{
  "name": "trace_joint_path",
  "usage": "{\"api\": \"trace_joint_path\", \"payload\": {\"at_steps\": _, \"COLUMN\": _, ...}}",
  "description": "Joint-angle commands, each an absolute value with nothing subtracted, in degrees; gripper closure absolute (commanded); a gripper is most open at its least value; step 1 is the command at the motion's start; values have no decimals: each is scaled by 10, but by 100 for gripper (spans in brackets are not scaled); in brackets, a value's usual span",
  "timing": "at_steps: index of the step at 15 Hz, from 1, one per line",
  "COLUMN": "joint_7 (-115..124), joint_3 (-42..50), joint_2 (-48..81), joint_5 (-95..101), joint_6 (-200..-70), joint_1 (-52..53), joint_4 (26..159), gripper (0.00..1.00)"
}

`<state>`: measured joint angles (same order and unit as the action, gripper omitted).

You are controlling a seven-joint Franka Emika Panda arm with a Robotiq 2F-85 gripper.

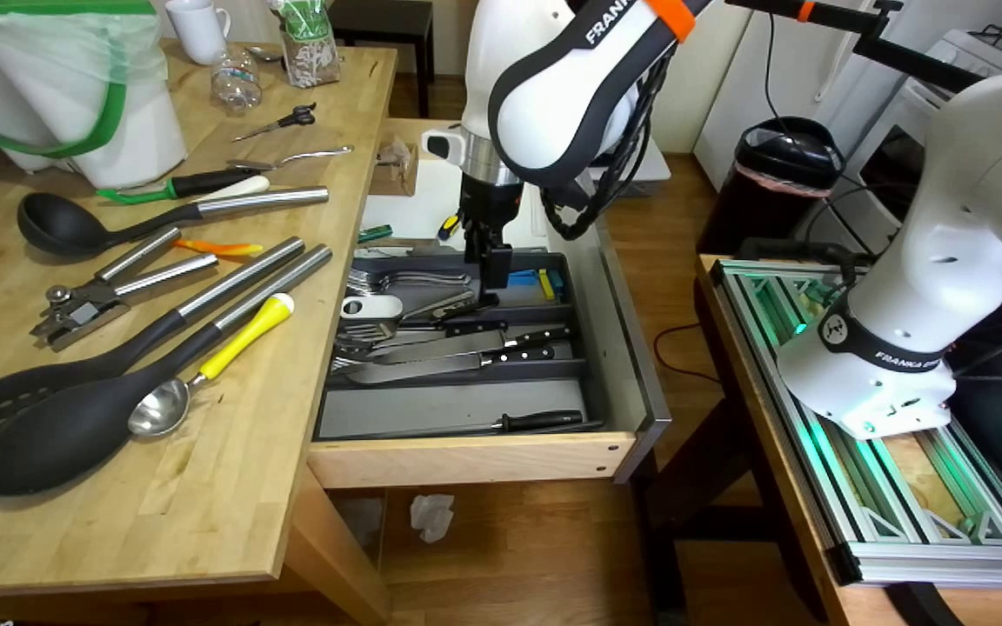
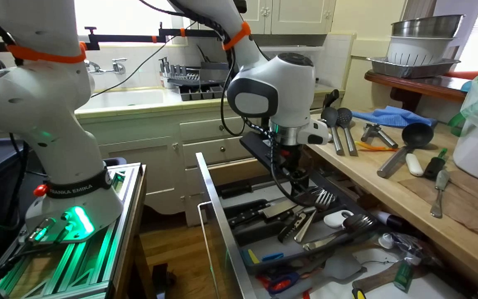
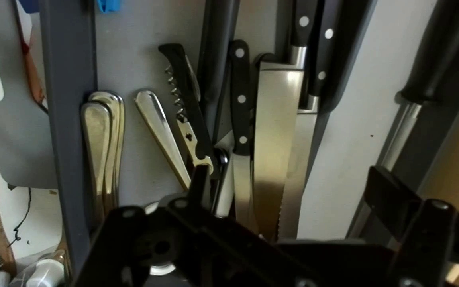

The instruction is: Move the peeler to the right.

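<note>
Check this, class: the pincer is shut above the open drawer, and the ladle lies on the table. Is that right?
The pincer is not shut but open: the wrist view shows its fingers wide apart. It is, as stated, above the open drawer, and the ladle lies on the table.

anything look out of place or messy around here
Yes: a crumpled whitish scrap, paper or plastic, lies on the brown wooden floor near the open wood-sided drawer, looking like litter. Inside, a black-and-metal folding corkscrew lies aslant, unlike the neatly aligned silver flatware handles nearby.
</note>
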<state>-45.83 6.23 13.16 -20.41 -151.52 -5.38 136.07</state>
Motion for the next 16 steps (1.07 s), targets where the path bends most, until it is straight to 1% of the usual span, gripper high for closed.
{"api": "trace_joint_path", "payload": {"at_steps": 1, "joint_7": -458, "joint_3": 34, "joint_2": 192, "joint_5": -177, "joint_6": -1553, "joint_1": -89, "joint_4": 1322, "gripper": 0}}
{"api": "trace_joint_path", "payload": {"at_steps": 5, "joint_7": -453, "joint_3": 15, "joint_2": 235, "joint_5": -137, "joint_6": -1576, "joint_1": -112, "joint_4": 1294, "gripper": 1}}
{"api": "trace_joint_path", "payload": {"at_steps": 6, "joint_7": -451, "joint_3": 11, "joint_2": 244, "joint_5": -130, "joint_6": -1581, "joint_1": -117, "joint_4": 1289, "gripper": 20}}
{"api": "trace_joint_path", "payload": {"at_steps": 7, "joint_7": -450, "joint_3": 8, "joint_2": 253, "joint_5": -123, "joint_6": -1584, "joint_1": -121, "joint_4": 1284, "gripper": 18}}
{"api": "trace_joint_path", "payload": {"at_steps": 8, "joint_7": -450, "joint_3": 4, "joint_2": 260, "joint_5": -116, "joint_6": -1585, "joint_1": -126, "joint_4": 1281, "gripper": 21}}
{"api": "trace_joint_path", "payload": {"at_steps": 9, "joint_7": -446, "joint_3": 4, "joint_2": 268, "joint_5": -108, "joint_6": -1590, "joint_1": -127, "joint_4": 1278, "gripper": 35}}
{"api": "trace_joint_path", "payload": {"at_steps": 11, "joint_7": -443, "joint_3": 0, "joint_2": 280, "joint_5": -94, "joint_6": -1597, "joint_1": -132, "joint_4": 1274, "gripper": 41}}
{"api": "trace_joint_path", "payload": {"at_steps": 12, "joint_7": -438, "joint_3": 1, "joint_2": 287, "joint_5": -86, "joint_6": -1605, "joint_1": -133, "joint_4": 1274, "gripper": 45}}
{"api": "trace_joint_path", "payload": {"at_steps": 13, "joint_7": -437, "joint_3": -2, "joint_2": 291, "joint_5": -82, "joint_6": -1609, "joint_1": -136, "joint_4": 1272, "gripper": 47}}
{"api": "trace_joint_path", "payload": {"at_steps": 15, "joint_7": -432, "joint_3": -4, "joint_2": 300, "joint_5": -69, "joint_6": -1618, "joint_1": -140, "joint_4": 1269, "gripper": 46}}
{"api": "trace_joint_path", "payload": {"at_steps": 16, "joint_7": -430, "joint_3": -4, "joint_2": 304, "joint_5": -61, "joint_6": -1626, "joint_1": -139, "joint_4": 1268, "gripper": 47}}
